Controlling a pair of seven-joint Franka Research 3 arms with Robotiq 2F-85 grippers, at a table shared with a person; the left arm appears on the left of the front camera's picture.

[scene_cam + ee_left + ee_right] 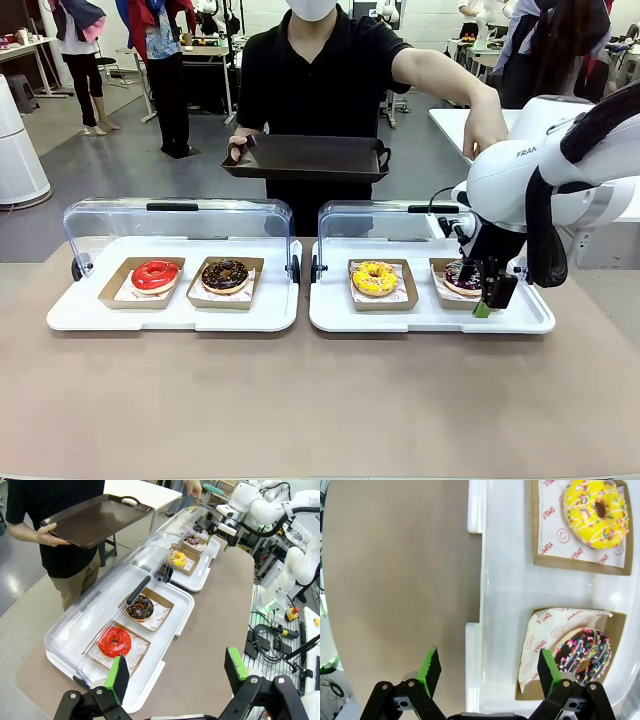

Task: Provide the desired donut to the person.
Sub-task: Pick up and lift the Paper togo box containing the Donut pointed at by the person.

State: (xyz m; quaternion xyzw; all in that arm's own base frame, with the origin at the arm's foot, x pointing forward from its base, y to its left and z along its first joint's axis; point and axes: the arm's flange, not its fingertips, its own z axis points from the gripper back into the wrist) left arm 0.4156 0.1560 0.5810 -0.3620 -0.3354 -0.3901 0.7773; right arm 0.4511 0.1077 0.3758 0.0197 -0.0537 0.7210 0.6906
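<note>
The person (315,75) stands at the far side and holds a dark serving tray (305,158) in one hand. Their other hand (487,130) reaches over the right end, one finger pointing down. Four donuts lie in cardboard boats: red (155,274), chocolate (225,275), yellow (375,278) and a dark sprinkled donut (460,278). My right gripper (487,305) hangs open at the right case's front edge, just beside the sprinkled donut (584,656), nothing between its fingers (546,667). My left gripper (177,672) is open and empty off to the left, out of the front view.
Two white display cases (180,310) (430,318) stand side by side with their clear lids (180,215) tipped up at the back. Bare brown table lies in front of them. Other people and tables stand farther back.
</note>
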